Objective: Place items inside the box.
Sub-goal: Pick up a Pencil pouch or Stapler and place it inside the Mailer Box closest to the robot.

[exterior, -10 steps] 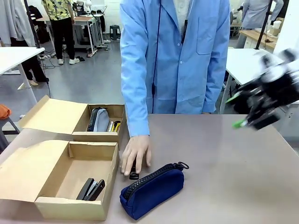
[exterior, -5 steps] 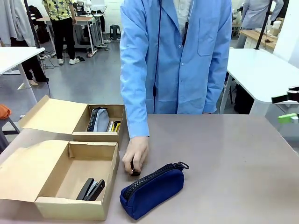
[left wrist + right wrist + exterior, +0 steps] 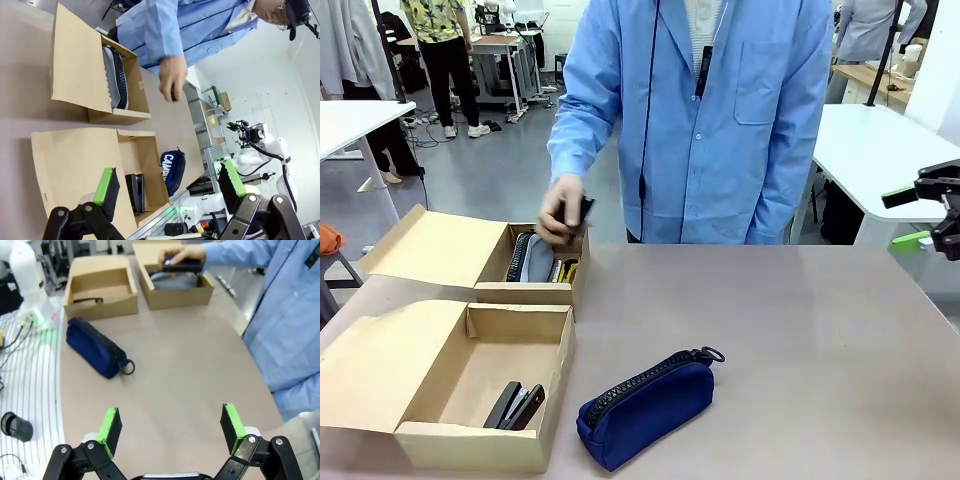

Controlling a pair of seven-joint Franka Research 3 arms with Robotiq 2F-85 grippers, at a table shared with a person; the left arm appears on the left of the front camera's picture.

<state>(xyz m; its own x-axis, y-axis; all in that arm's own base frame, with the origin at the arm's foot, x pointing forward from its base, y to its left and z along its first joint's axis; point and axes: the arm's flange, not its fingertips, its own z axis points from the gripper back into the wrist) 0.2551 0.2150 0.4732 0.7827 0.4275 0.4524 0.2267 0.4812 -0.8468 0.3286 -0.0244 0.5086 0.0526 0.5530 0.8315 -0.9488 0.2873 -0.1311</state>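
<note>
The left pincer (image 3: pixel 169 182) and right pincer (image 3: pixel 170 424) are released; a hand (image 3: pixel 558 215) holds a black item (image 3: pixel 586 208) over the far box (image 3: pixel 535 292).

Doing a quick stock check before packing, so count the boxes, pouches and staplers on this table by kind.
Cardboard boxes: 2, the near box and the far box
Zip pouches: 2, the navy pouch on the table and the grey pouch in the far box
Staplers: 1, the black stapler in the near box
Total: 5
</note>
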